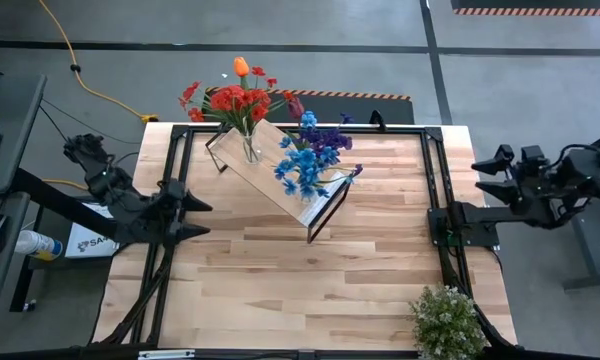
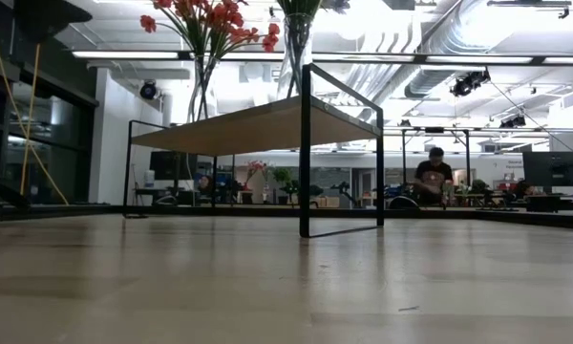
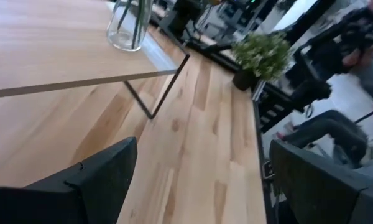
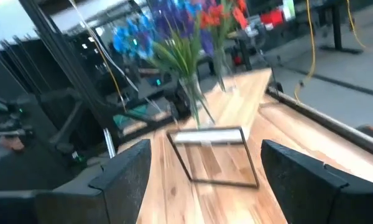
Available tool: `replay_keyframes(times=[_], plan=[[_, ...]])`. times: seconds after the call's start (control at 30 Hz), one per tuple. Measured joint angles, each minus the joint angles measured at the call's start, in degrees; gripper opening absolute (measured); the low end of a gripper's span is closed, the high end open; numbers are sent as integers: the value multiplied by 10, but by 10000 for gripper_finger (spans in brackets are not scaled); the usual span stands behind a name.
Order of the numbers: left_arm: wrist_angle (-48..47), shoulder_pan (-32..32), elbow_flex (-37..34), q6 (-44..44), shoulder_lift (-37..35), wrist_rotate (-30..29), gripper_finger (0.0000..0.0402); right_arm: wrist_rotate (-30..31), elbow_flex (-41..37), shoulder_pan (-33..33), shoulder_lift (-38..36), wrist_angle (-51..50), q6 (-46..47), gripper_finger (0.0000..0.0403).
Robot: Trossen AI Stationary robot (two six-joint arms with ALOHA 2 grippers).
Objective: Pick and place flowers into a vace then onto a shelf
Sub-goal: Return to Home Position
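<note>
Overhead, a rectangular light-wood shelf (image 1: 265,170) on a thin black metal frame sits slantwise on the pale plank table (image 1: 300,285), toward 12 o'clock from the table's middle. At the board's 11 o'clock end a clear glass vase (image 1: 251,150) holds the red flowers (image 1: 238,100) and an orange tulip (image 1: 241,66). The blue and purple flowers (image 1: 310,155) stand at its 4 o'clock end. The left gripper (image 1: 200,218) hangs at the table's 9 o'clock edge, with the shelf well apart at its 2 o'clock. The right gripper (image 1: 488,166) hangs beyond the 3 o'clock edge, far from the flowers at its 9 o'clock. A bushy pale green-white plant (image 1: 447,320) stands at the 5 o'clock corner.

From table height, the shelf (image 2: 248,124) carries the clear glass vase (image 2: 202,91) and a second glass vase (image 2: 296,48) on top. A gripper fingertip shows at the top left edge here. A person (image 2: 433,177) stands far behind, toward 3 o'clock.

In the left wrist view the dark fingers (image 3: 93,180) are spread wide with nothing between them. Beyond them lie the shelf board (image 3: 50,43), a vase base with green stems and, farther off, the plant (image 3: 261,53).

In the right wrist view the fingers (image 4: 304,177) are likewise wide apart and empty. Ahead of them is the shelf's narrow end (image 4: 208,137) bearing the blue and purple flowers (image 4: 165,31), with the red flowers (image 4: 221,15) behind.
</note>
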Motion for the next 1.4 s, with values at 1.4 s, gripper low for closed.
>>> replay_keyframes(times=[1.4], plan=[[311,1,-241,209,-178,-36,399,-16,-111,-34,-3,104,-59,293]])
